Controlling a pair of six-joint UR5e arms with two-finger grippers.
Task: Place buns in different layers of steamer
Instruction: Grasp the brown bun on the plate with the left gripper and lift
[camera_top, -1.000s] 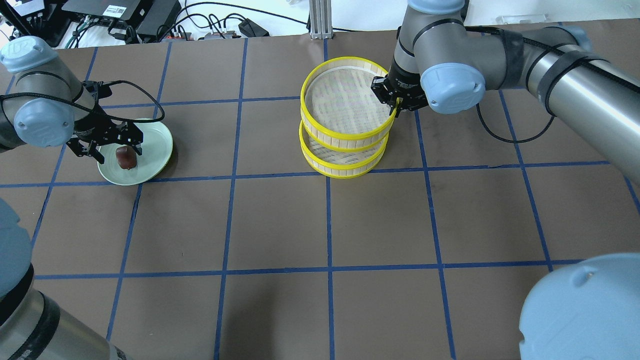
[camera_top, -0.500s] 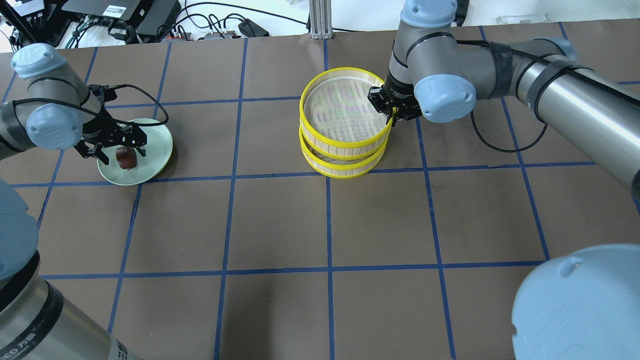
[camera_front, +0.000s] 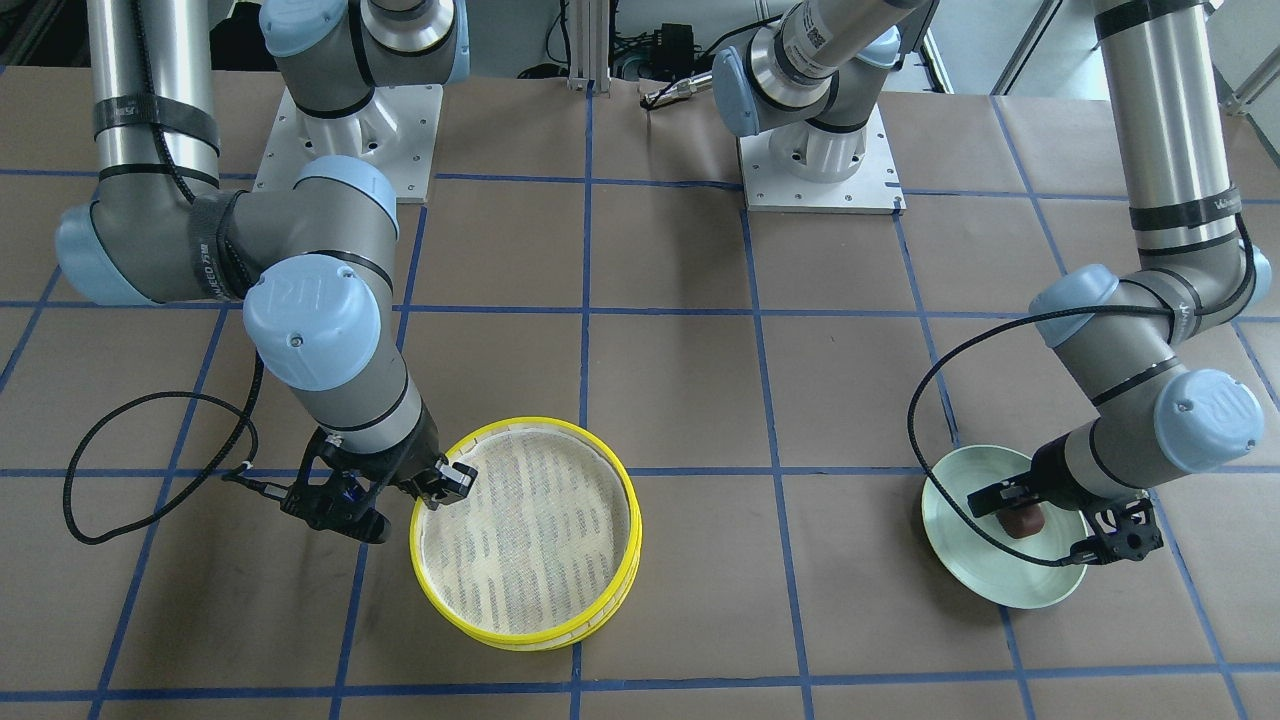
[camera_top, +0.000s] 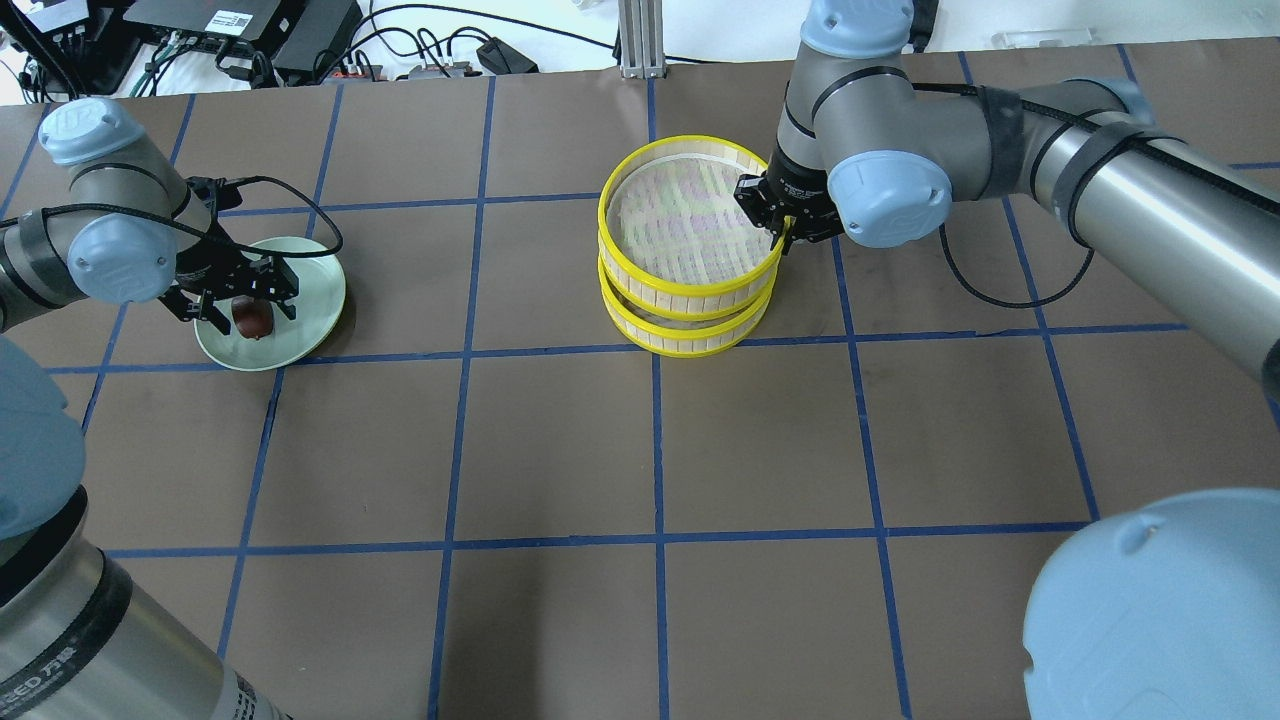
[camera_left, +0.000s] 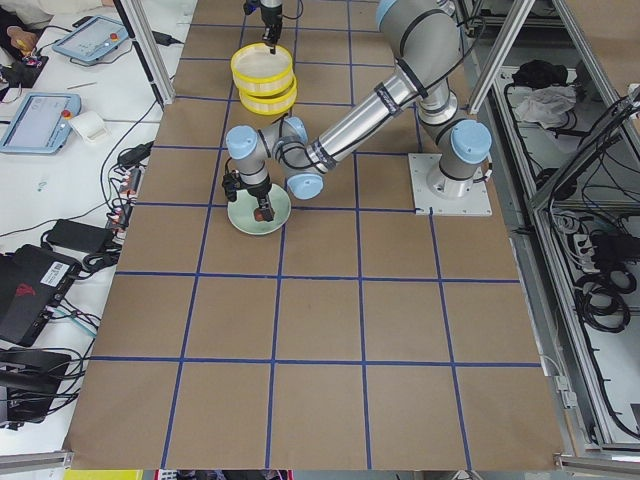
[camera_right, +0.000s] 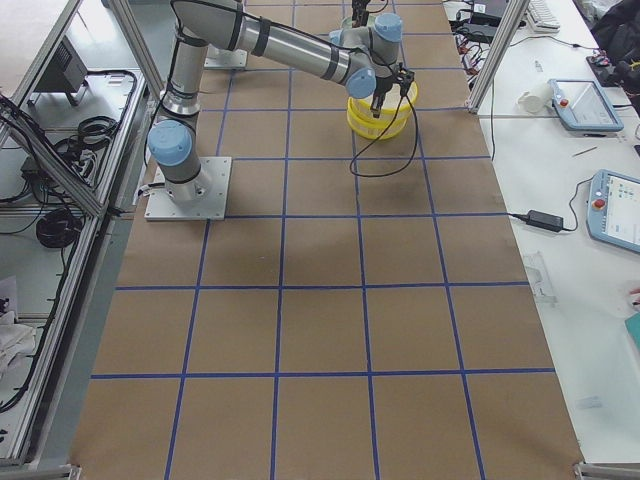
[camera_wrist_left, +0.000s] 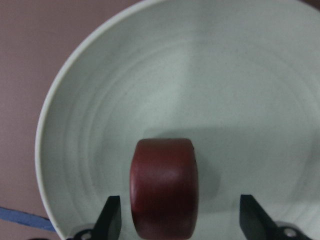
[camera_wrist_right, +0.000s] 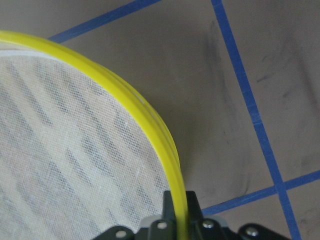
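Note:
The brown bun (camera_top: 253, 317) lies on the pale green plate (camera_top: 315, 290) at the left. My left gripper (camera_top: 245, 305) is open and low over the plate, one finger on each side of the bun (camera_wrist_left: 164, 187), which sits nearer the left finger (camera_wrist_left: 111, 220). My right gripper (camera_top: 780, 225) is shut on the yellow rim (camera_wrist_right: 125, 95) of the steamer's top tier (camera_top: 690, 290), holding it on or just above the lower tier (camera_top: 690, 345). The top tier's mesh floor (camera_front: 530, 530) is bare. The white bun shows in no view.
Brown table with a blue tape grid. Cables and electronics (camera_top: 250, 30) lie along the far edge, next to an aluminium post (camera_top: 640, 40). The right arm's cable (camera_front: 150, 470) loops over the table beside the steamer. The arm bases (camera_front: 820, 160) stand on the robot's side.
My right gripper has lowered the top tier onto or close above the lower tier. My left gripper has sunk lower around the brown bun and stays open.

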